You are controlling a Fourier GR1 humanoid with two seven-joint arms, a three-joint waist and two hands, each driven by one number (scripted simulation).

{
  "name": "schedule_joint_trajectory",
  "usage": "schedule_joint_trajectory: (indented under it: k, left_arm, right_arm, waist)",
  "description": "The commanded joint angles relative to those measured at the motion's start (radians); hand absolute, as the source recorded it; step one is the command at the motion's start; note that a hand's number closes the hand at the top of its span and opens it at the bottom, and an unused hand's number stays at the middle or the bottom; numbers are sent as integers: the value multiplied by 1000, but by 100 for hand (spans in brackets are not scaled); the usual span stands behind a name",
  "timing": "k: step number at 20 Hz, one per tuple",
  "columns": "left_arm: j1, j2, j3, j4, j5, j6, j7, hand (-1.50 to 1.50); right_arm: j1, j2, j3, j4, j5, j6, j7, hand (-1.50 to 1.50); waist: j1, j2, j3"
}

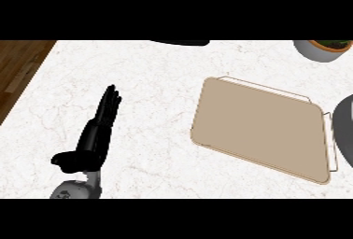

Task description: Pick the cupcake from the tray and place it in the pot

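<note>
Left hand [96, 128] rests open, fingers straight; tray [258, 126] lies well right of fingertips; cupcake not visible, right hand out of view; cupcake likely light, soft; grasp low at wrapper.

Potted plant [324, 48] at counter [151, 98] corner

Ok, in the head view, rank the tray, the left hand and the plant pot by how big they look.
1. Tray, by far the largest.
2. Left hand.
3. Plant pot, though the picture's edge cuts it off, so its full size is unsure.
</note>
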Motion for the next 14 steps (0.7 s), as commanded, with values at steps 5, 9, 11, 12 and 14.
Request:
schedule_joint_trajectory:
  k: [5,9,11,12,14]
  left_arm:
    - [-14,5,38,-7,21,9,30,0]
    - [16,14,50,-2,0,32,14,0]
    - [48,16,56,0,20,13,-8,0]
    - [60,27,68,-15,43,-5,5,0]
    - [47,33,84,30,34,-4,-20,0]
  right_arm:
    - [-61,15,-103,96,119,-19,260,150]
    - [-45,13,-159,103,148,-38,260,150]
    - [-12,22,-196,112,147,-77,260,150]
    - [-19,48,-189,91,151,-70,258,150]
    - [4,31,-235,94,120,-126,204,150]
  waist:
    - [-55,-22,2]
    - [-80,-31,2]
    - [-84,-31,2]
    - [-94,-40,1]
    - [-108,-37,1]
